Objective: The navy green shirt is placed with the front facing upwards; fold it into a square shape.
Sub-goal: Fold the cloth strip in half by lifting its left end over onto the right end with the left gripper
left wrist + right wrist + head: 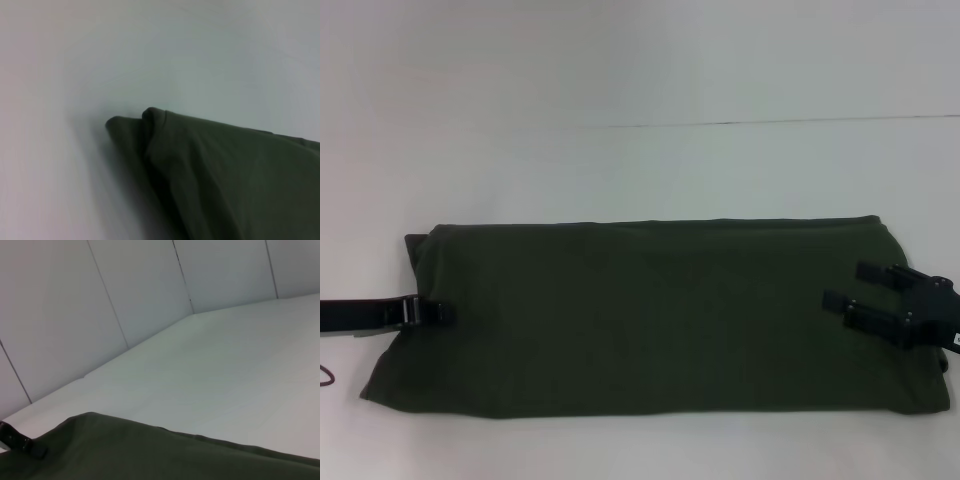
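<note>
Two jaws of mine are at work, one at each short end of the navy green shirt [650,315], which lies on the white tabletop [640,160] as a long band running from 9 o'clock to 3 o'clock, no lettering showing. I judge this placement is meant for pulling the shirt to the left by its left end.

My left gripper [432,312] lies low and flat at 9 o'clock, its tip at the cloth's edge. Whether those jaws are spread or pinching fabric I cannot tell; the left wrist view shows only a doubled corner of the shirt [150,120].

My right gripper [855,290] sits over the cloth at 3 o'clock, jaws spread, nothing between them, fingers [872,270] pointing toward 9 o'clock.
</note>
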